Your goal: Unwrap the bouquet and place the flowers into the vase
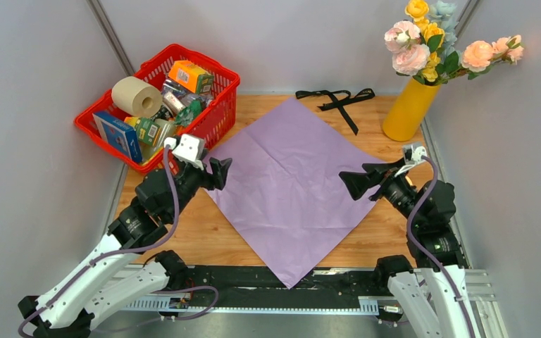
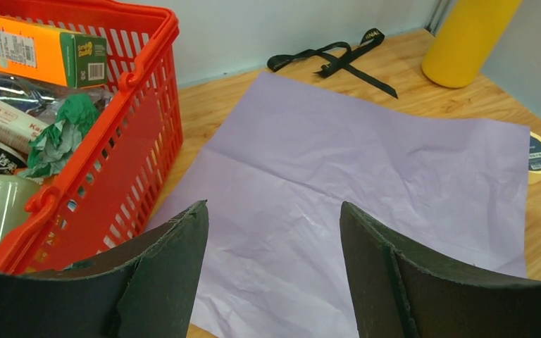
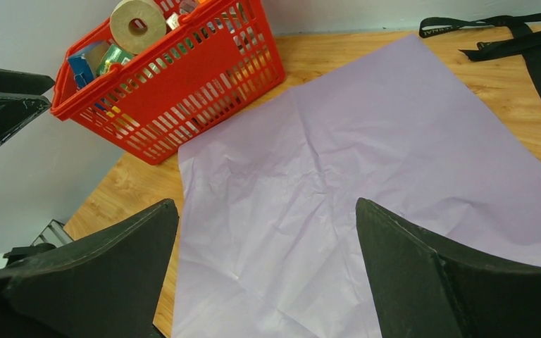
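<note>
Looks not started: seeing flowers [image 1: 430,42] upright in the vase [image 1: 410,109] at the far right corner, wrapping paper [image 1: 289,183] flat mid-table, ribbon [image 1: 338,102] loose beyond. Hovering empty with left gripper [image 1: 220,174] and right gripper [image 1: 350,184], jaws spread wide.

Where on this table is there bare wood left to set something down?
The table shows bare wood in the near-left wedge between purple paper and left arm, and the near-right wedge by the right arm. Far edge is crowded: red basket, black ribbon, vase.
</note>
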